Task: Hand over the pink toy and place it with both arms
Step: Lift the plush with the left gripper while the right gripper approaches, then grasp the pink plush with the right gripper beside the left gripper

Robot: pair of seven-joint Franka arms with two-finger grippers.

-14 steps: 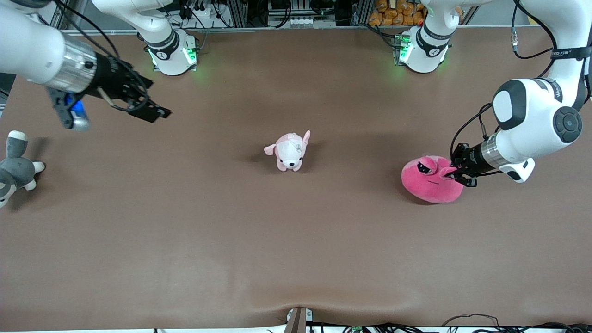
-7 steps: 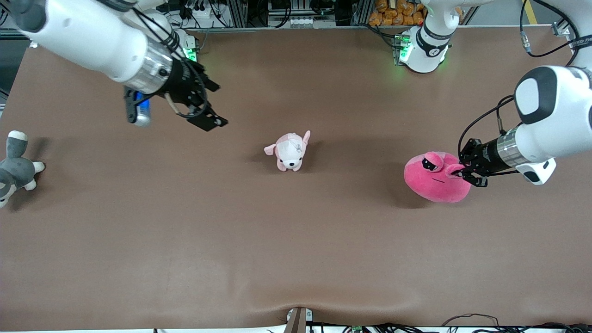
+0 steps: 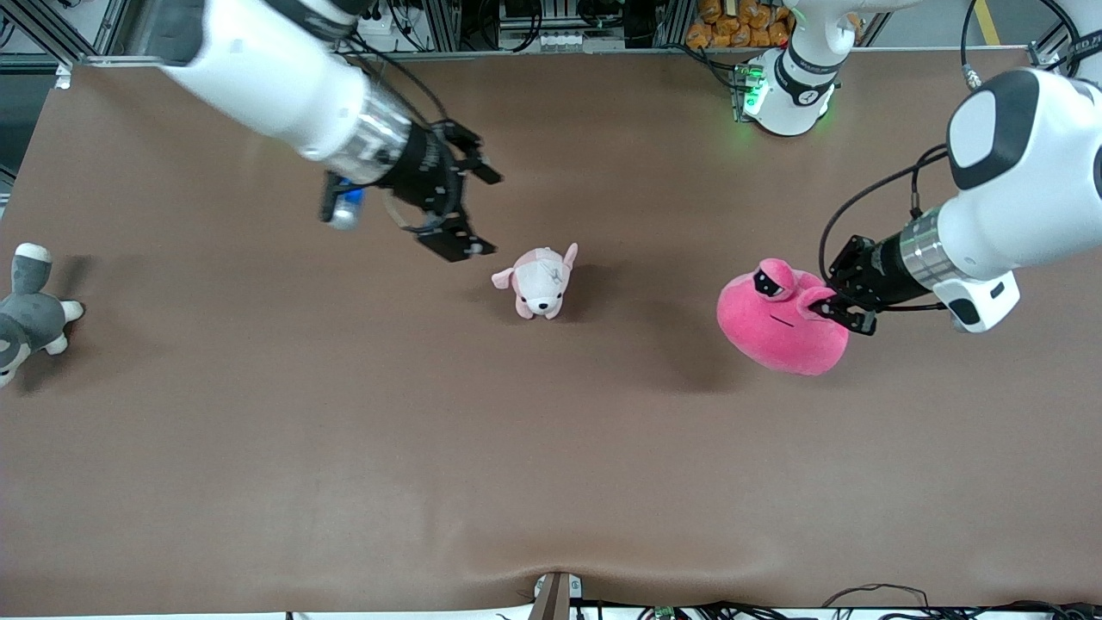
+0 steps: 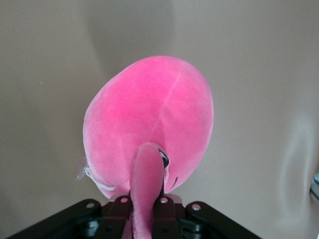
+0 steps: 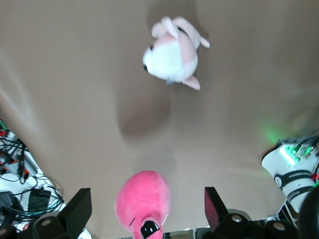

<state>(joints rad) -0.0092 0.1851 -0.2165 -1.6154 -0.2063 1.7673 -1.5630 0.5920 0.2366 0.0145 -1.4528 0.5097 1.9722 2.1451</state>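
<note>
The pink toy (image 3: 779, 323) is a hot-pink blob plush with black half-lidded eyes. It hangs a little above the table toward the left arm's end, with its shadow on the cloth below. My left gripper (image 3: 839, 306) is shut on one of its eye bulges. In the left wrist view the fingers (image 4: 167, 209) pinch that pink bulge and the toy's body (image 4: 149, 119) hangs past them; the gripper (image 4: 147, 204) holds nothing else. My right gripper (image 3: 478, 211) is open and empty, in the air beside the dog plush. The right wrist view shows the pink toy (image 5: 142, 196) between its spread fingers (image 5: 77, 209), farther off.
A small pale pink-and-white dog plush (image 3: 538, 280) lies mid-table, also in the right wrist view (image 5: 172, 52). A grey-and-white plush (image 3: 26, 314) lies at the right arm's end of the table. The brown cloth table (image 3: 344, 430) is bare nearer the camera.
The right arm has swung from its end of the table toward the middle, its gripper still open. The left gripper has raised the pink toy and carried it slightly toward the middle.
</note>
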